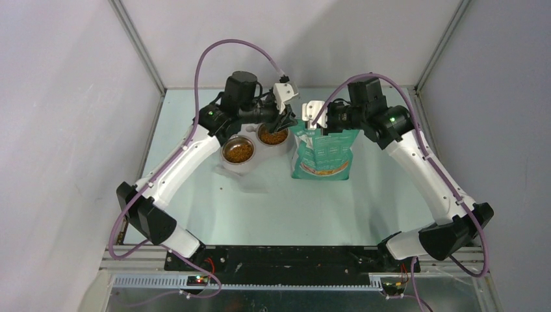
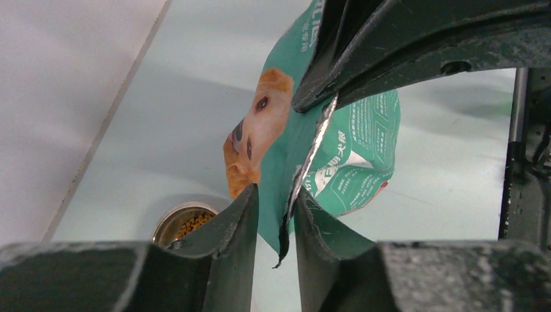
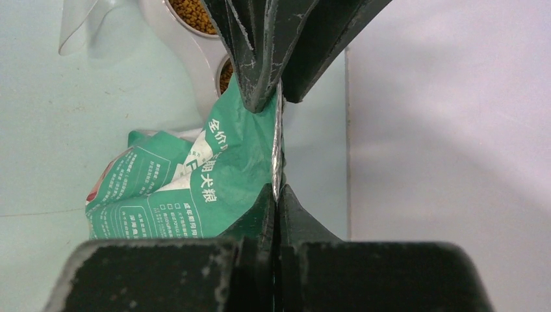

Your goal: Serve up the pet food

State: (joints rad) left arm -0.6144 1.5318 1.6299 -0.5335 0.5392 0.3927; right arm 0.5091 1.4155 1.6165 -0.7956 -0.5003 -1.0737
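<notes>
We log the pet food (image 1: 238, 151) as small brown-orange dry pellets, a loose granular mass. It lies in two round steel bowls (image 1: 223, 153) that sit side by side, just left of centre in the upper half of the overhead frame. It covers each bowl's bottom. The right-hand portion is partly hidden.

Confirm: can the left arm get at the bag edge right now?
Likely yes: left gripper stands open astride the bag edge, while the right gripper pinches it farther along.
</notes>
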